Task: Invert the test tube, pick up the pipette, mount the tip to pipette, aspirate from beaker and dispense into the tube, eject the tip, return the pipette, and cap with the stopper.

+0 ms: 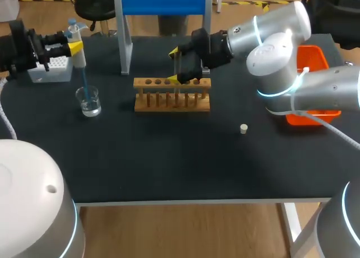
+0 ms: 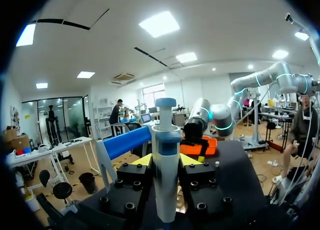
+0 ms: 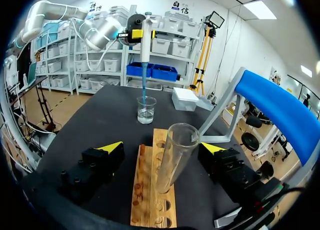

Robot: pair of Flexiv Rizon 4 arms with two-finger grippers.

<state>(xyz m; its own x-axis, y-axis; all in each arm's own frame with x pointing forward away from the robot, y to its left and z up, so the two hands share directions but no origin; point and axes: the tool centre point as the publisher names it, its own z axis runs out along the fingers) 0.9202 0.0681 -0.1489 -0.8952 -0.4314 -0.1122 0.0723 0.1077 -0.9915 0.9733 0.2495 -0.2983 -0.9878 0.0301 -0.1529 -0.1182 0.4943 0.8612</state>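
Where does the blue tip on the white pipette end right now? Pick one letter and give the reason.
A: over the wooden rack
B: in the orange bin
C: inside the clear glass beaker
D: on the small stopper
C: the left hand holds the white pipette upright, and its blue tip reaches down inside the clear glass beaker, as the head view also shows.

Your right arm [image 1: 278,50] is rounded silver with glowing cyan rings; your left claw [image 2: 166,161] and right claw [image 3: 162,148] are black, screw-studded, yellow-tipped.
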